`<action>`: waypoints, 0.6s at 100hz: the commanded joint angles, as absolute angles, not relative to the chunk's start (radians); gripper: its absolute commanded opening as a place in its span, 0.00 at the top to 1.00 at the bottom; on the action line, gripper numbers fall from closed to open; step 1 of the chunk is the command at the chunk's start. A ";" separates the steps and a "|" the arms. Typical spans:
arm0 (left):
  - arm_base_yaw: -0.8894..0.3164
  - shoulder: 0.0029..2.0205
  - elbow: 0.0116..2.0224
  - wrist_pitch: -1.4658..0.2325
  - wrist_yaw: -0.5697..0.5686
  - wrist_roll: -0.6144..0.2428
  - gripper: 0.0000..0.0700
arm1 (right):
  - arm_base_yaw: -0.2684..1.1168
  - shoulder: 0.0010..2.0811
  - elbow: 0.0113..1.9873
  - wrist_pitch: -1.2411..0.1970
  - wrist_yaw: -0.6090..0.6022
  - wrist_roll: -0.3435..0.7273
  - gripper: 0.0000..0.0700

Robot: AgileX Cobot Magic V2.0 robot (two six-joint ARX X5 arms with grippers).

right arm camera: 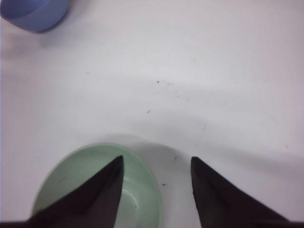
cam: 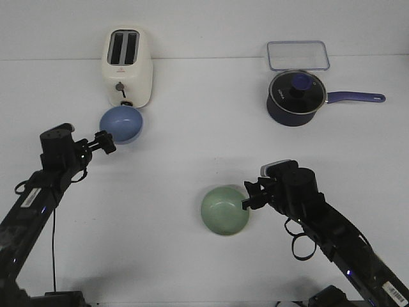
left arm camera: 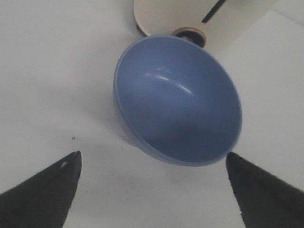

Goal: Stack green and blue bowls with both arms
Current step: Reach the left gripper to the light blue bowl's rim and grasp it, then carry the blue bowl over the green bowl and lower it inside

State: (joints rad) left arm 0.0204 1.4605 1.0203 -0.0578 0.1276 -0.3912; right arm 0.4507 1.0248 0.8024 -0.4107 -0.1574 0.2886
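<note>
The blue bowl stands on the white table just in front of the toaster. It fills the left wrist view. My left gripper is open and empty, just short of the bowl's near rim. The green bowl stands at the table's middle front. My right gripper is open at its right rim. In the right wrist view one finger is over the inside of the green bowl and the other is outside the rim. The blue bowl shows far off.
A cream toaster stands at the back left, right behind the blue bowl. A dark blue saucepan with a glass lid and a clear plastic container stand at the back right.
</note>
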 commanded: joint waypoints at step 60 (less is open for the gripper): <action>0.019 1.824 1.310 -0.147 0.206 -0.382 0.98 | 0.375 1.029 0.820 -0.405 -0.099 0.257 0.59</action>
